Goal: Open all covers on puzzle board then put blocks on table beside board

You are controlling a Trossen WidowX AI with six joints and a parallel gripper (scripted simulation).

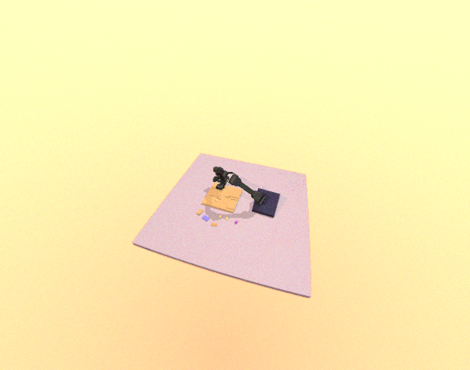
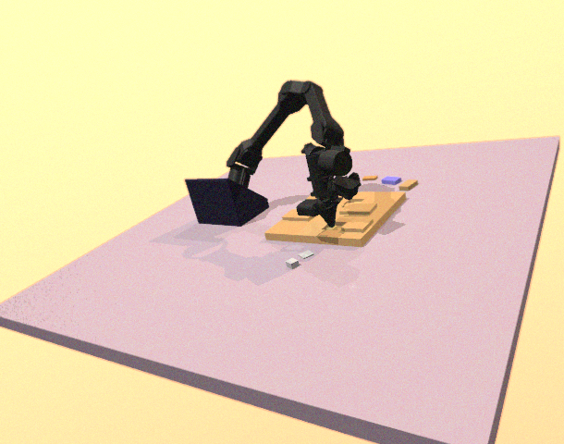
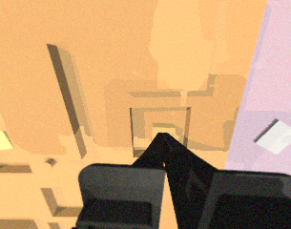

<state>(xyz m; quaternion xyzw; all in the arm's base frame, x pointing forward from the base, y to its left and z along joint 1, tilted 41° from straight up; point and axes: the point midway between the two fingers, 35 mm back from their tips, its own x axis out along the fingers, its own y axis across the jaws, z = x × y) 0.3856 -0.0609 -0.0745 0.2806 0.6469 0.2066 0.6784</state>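
The orange puzzle board point(image 1: 223, 206) point(image 2: 291, 236) point(image 3: 112, 29) lies on the table with raised covers of the same colour, among them one point(image 2: 360, 208) on the far side and one point(image 2: 356, 225) near the board's near right corner. A square well under my fingertips is uncovered, and a pale yellow block point(image 3: 164, 128) shows in it. Another pale yellow block point(image 3: 1, 140) shows at the left edge of the wrist view. My gripper point(image 1: 219, 187) point(image 2: 331, 225) point(image 3: 161, 136) is shut and empty, with its tips just over the first block's well. The arm hides part of the board.
Two small white pieces point(image 2: 291, 263) point(image 2: 306, 254) lie beside the board. Across the board lie a blue piece point(image 1: 205, 218) point(image 2: 391, 179), two orange pieces point(image 1: 199, 211) point(image 1: 214, 224), two small yellow pieces point(image 1: 220, 216) point(image 1: 226, 218) and a magenta piece point(image 1: 236, 222).
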